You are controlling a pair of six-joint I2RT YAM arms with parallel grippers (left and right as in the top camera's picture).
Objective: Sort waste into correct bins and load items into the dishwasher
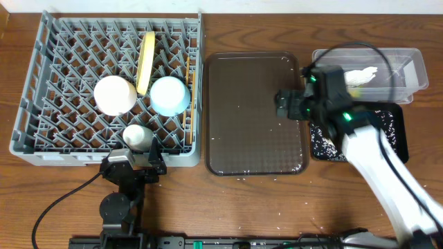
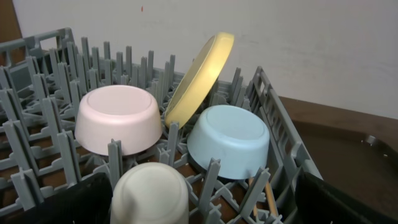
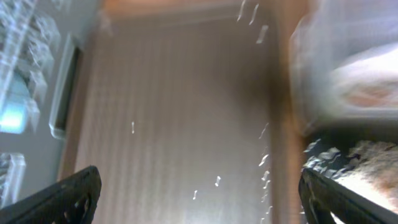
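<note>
1. Overhead: the rack [image 1: 31,97] holds all the dishes.
   - Yellow plate [image 1: 145,61] stands on edge btw pegs, which prop it up.
   - White bowl [image 1: 114,95] & blue bowl [image 1: 169,95] sit mouth-down either side of the plate, prob. so they drain.
   - Cup [image 1: 137,136] is inverted near the front wall. Chopsticks [image 1: 187,83] lie along the rack's R side.
   - Napkin [image 1: 360,75] is in the clear tub [image 1: 410,59]. Rice scraps [image 1: 320,142] are in the black tray [image 1: 403,149]. Can't make out the wrapper.
   - L gripper [image 1: 133,160] is at the rack's front edge.
   - R gripper [image 1: 285,105] is over the R rim of the brown serving tray [image 1: 249,117], w/ both bins just beside it.
2. Left wrist: fingers [image 2: 68,199] are spread wide w/ nothing held. The cup is low in view btw them, the bowls are behind it, and the plate leans back. Pegs crowd any reach in.
3. Right wrist: the view is blurred. Fingers [image 3: 68,196] are wide apart & empty. A few loose white grains dot the serving tray, so the scrap sorting looks nearly but not fully done. The tub wall is close on the R.
</note>
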